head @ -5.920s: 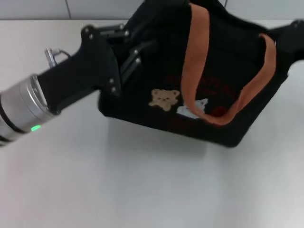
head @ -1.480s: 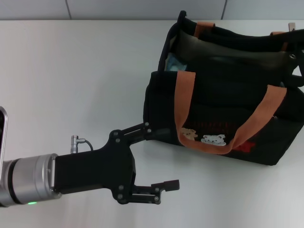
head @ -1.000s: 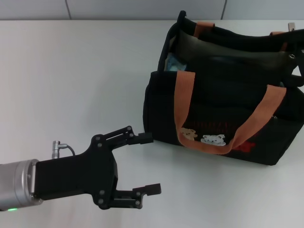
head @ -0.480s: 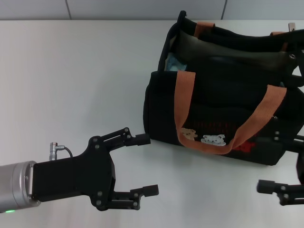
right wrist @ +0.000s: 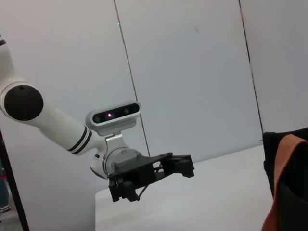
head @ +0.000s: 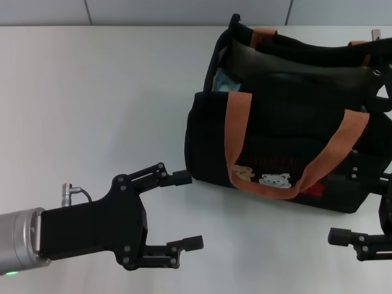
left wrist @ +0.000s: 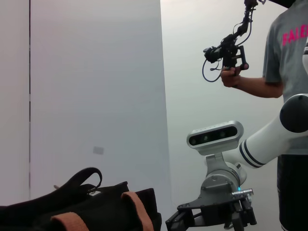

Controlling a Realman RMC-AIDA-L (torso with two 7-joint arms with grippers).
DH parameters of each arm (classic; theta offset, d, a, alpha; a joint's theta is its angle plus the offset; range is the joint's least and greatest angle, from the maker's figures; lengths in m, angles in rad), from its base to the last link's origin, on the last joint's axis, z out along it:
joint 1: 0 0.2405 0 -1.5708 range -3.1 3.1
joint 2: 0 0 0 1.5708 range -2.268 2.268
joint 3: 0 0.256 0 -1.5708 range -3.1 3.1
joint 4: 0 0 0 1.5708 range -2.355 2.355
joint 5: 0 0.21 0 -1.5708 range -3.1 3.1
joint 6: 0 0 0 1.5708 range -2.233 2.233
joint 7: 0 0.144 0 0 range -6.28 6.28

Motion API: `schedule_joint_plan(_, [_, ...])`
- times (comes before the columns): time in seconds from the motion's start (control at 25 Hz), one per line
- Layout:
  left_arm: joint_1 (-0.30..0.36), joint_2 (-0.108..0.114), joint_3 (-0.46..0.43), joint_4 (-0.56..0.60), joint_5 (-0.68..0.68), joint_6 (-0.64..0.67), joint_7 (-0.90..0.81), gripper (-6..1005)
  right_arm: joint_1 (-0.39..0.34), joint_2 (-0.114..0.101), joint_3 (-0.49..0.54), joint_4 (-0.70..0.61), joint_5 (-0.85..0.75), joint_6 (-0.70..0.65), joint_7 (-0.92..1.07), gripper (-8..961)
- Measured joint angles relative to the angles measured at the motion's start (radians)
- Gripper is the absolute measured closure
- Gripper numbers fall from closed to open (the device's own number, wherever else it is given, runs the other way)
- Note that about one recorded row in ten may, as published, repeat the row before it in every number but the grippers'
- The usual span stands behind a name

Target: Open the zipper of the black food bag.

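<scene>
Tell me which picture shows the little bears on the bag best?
The head view: both bear patches sit in plain sight on the front of the black food bag. The wrist views catch only an edge of the bag, with no bears.

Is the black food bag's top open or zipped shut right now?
Open: the black food bag gapes at the top, greyish lining visible inside. Left gripper and right gripper hover open nearby.
</scene>
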Motion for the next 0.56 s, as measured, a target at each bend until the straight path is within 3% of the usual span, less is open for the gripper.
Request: schedule_joint_plan(0.56, [0.002,-0.005,-0.006,0.002,-0.002,0.002,0.002,142,-0.001,0.000,0.005,0.002,0.004,0.000,0.000,121])
